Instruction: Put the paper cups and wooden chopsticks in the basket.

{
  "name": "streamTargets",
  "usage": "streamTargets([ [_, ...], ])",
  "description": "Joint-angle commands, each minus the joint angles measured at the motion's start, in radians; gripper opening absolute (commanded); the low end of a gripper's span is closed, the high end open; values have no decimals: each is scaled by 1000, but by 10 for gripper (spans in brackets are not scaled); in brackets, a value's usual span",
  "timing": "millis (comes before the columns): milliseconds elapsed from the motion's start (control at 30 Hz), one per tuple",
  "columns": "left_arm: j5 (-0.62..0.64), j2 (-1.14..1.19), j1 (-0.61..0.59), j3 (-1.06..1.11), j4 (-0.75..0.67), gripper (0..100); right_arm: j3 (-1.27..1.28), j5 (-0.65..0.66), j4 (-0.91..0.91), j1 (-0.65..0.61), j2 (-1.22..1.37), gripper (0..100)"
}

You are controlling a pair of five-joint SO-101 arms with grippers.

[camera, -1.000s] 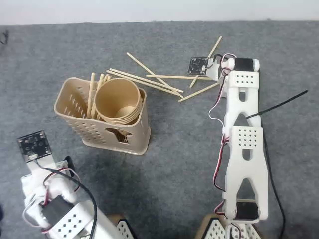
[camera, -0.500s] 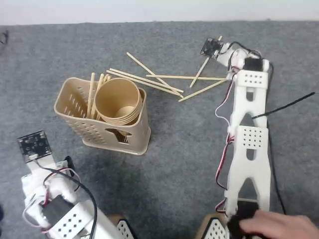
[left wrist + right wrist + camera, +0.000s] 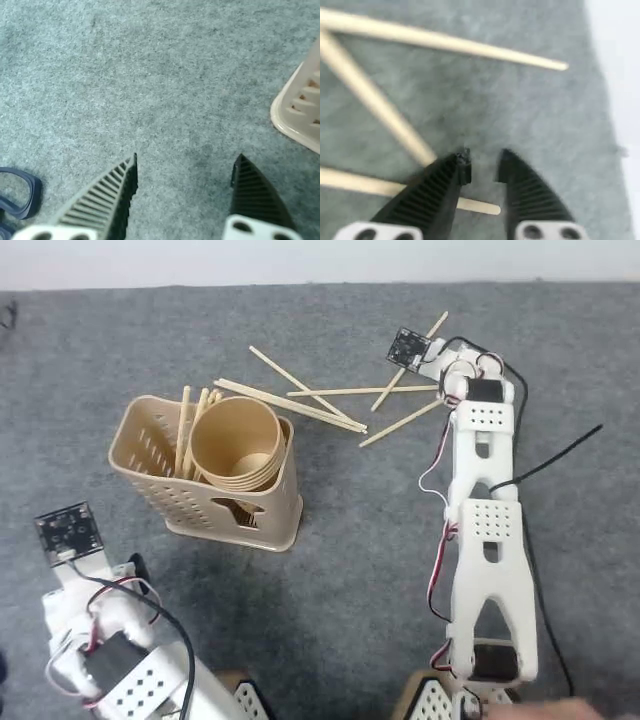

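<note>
Beige slotted basket (image 3: pixel 160 495), upright on the grey table (image 3: pixel 360 540). I see a nested stack of tan paper cups (image 3: pixel 236 445) standing mouth-up in its right half. A few wooden chopsticks (image 3: pixel 184 425) lean in the left half, just beside the cups. Several loose chopsticks (image 3: pixel 300 405) lie flat and crossed on the table beyond the basket, apart from it.

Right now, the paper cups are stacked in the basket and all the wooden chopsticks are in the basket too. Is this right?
Not all of them. The high view shows the paper cups stacked in the basket with a few chopsticks beside them, but several loose chopsticks lie on the carpet outside it.
</note>
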Motion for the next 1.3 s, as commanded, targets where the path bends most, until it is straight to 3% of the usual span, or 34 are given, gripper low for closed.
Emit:
streamTargets([
  [0, -9, -8, 6, -7, -20, 287, -29, 58, 277, -19, -59, 62],
  [200, -9, -8, 6, -7, -20, 287, -23, 232, 723, -50, -162, 69],
  [400, -9, -8, 6, -7, -20, 287, -28, 192, 714, -8, -239, 69],
  [633, -9, -8, 6, -7, -20, 287, -29, 143, 601, -41, -354, 69],
  [867, -9, -8, 6, -7, -20, 287, 11, -89, 77, -42, -289, 73],
  [967, -9, -8, 6, -7, -20, 287, 28, -97, -71, -42, -188, 69],
  [1067, -9, -8, 6, -7, -20, 287, 11, -49, -51, -64, -105, 69],
  [1267, -9, -8, 25, -7, -20, 287, -9, 107, 202, -105, -74, 68],
])
